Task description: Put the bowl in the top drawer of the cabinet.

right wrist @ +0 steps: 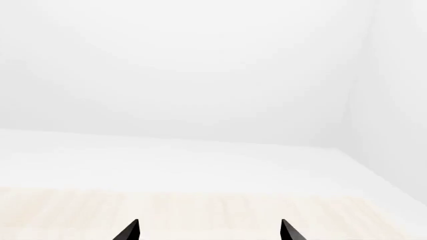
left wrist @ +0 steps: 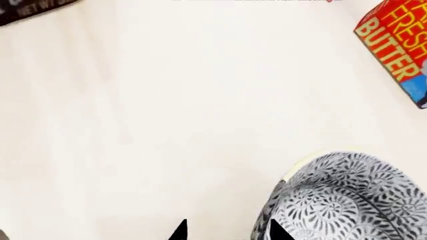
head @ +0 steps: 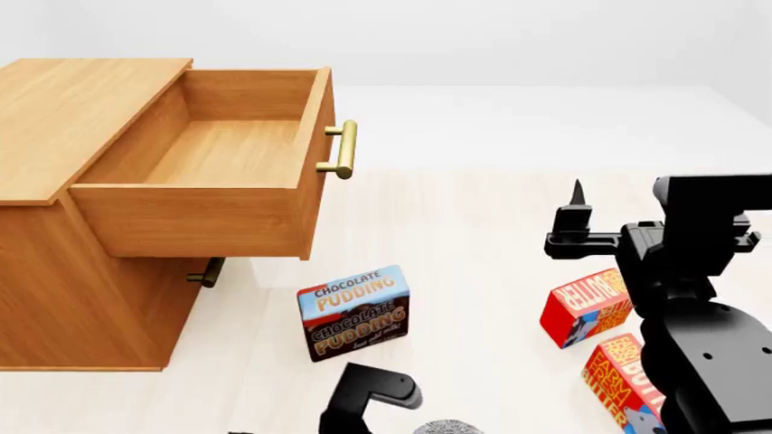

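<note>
Left gripper (left wrist: 227, 234) jaws apart, one tip over the bowl (left wrist: 347, 197) rim, bowl on the pale floor (left wrist: 167, 125) near a butter box (left wrist: 397, 42), right gripper (right wrist: 208, 231) jaws apart in open air, top drawer (head: 230, 154) pulled out of the cabinet (head: 72, 271), pudding box (head: 353, 312) below.

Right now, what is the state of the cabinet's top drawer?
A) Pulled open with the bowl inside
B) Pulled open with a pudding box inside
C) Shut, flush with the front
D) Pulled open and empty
D: the head view shows the top drawer pulled out, bare wood inside.
</note>
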